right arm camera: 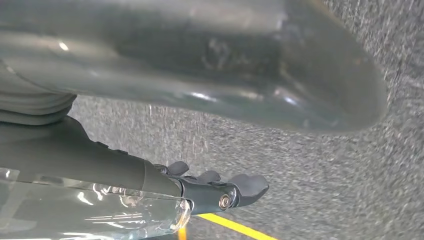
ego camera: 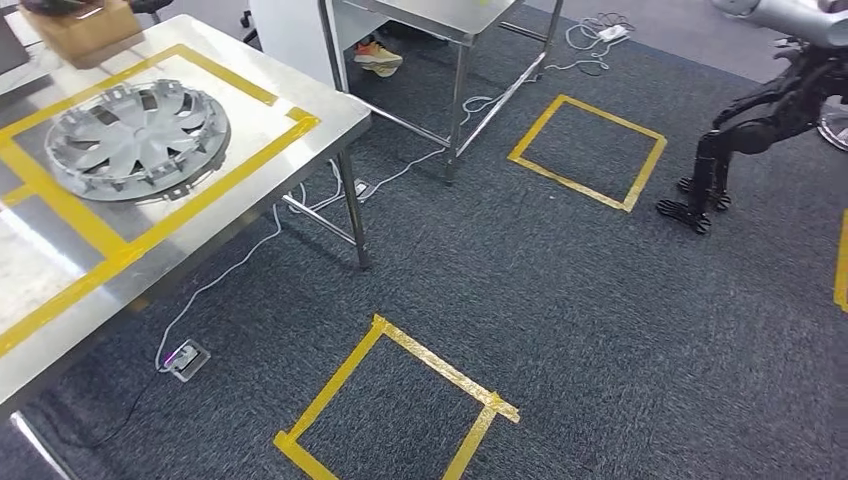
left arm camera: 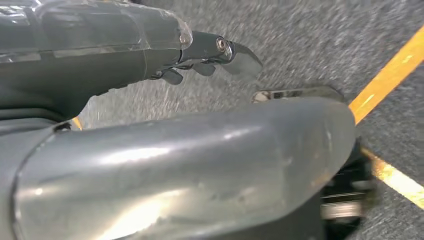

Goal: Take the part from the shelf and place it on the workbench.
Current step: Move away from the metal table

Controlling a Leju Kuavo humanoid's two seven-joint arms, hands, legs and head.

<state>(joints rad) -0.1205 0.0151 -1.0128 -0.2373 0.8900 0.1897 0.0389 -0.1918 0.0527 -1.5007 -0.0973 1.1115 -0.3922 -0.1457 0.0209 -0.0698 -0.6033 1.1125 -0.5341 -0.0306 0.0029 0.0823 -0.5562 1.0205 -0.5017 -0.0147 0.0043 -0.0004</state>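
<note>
A grey hubcap-like part point(ego camera: 137, 139) is seen lying flat on a steel worktop point(ego camera: 330, 105) at about ten o'clock in the head view, inside a frame of yellow tape point(ego camera: 150, 238) stuck to the surface. A cardboard box point(ego camera: 85, 32) is set just beyond the part, at the worktop's far edge. A second steel table point(ego camera: 460, 25) is placed at twelve o'clock, with white cables point(ego camera: 590, 45) trailed under it across the dark grey carpet point(ego camera: 560, 300). Two yellow tape squares are marked on the carpet, one at six o'clock point(ego camera: 395, 405) and one at one o'clock point(ego camera: 588, 150). The right hand point(ego camera: 740, 140) is held out of the head view, well apart from the part, its dark fingers point(ego camera: 700, 190) spread and hanging down with nothing in them. The left hand point(left arm camera: 165, 165) is shown close up in its wrist view above the carpet, its fingers point(left arm camera: 235, 55) stretched out and gripping nothing.
</note>
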